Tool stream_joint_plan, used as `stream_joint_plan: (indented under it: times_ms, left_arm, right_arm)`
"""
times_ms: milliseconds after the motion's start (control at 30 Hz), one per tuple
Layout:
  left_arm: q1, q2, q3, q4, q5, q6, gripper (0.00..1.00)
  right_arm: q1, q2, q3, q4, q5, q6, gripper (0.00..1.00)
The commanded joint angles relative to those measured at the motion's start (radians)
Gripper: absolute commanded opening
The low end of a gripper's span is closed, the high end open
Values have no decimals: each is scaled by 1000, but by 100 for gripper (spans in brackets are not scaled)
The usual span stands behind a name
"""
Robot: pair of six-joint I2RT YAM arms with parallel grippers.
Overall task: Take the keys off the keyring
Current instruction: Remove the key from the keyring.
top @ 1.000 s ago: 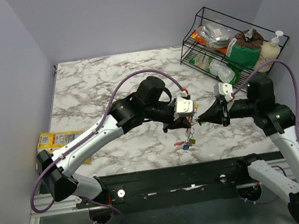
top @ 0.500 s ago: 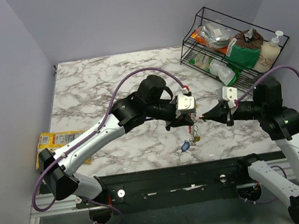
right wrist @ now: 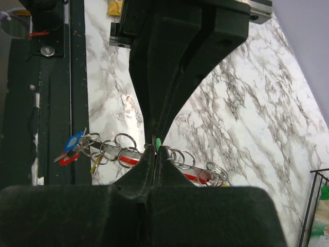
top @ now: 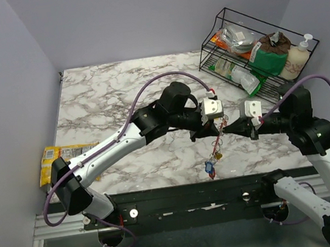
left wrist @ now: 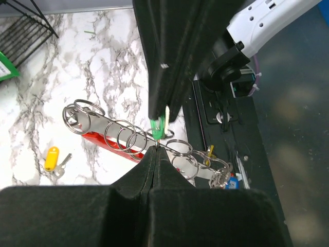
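Observation:
The keyring point(top: 218, 142), red and grey metal strung with several wire rings, hangs tilted between my two grippers above the table's near edge. My left gripper point(top: 216, 130) is shut on its metal bar; in the left wrist view the left gripper point(left wrist: 156, 150) pinches the keyring point(left wrist: 110, 139). My right gripper point(top: 226, 130) meets it tip to tip and is shut on the green key point(right wrist: 158, 142). Blue and red keys point(top: 210, 166) dangle at the low end, also seen in the right wrist view point(right wrist: 71, 145). A loose yellow key point(left wrist: 51, 158) lies on the marble.
A black wire rack point(top: 246, 44) full of groceries stands at the back right, with a soap bottle point(top: 301, 52) beside it. A yellow snack packet point(top: 65, 156) lies at the table's left edge. The black base rail point(top: 194, 196) runs under the hanging keys.
The left gripper has shifted right with the keyring. The right gripper stayed shut at the left gripper's tip. The dangling keys now hang lower.

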Motion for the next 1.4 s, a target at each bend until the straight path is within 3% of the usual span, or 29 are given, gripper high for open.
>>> stream_joint_plan:
  times_ms: [0,167,433,733,1367]
  left_arm:
    - [-3,40,41,-3,-63,-61,0]
    - [0,51,47,7,-100,-98,0]
    - [97,43,17,104,-101,-268,0]
    - [143,29,-8,148,-112,-322,0]
    - [106,57,-9,135,-110,-323,0]
  right_arm:
    - [88,-23,-36,67,102,-8,1]
    - [177,-42,-76,102,242,-8,1]
    - [181,-97,-100,1,274,-125,1]
    - [197,-112,-146,-17,334,-148,1]
    - [269,-4,-77,211,509,-11,1]
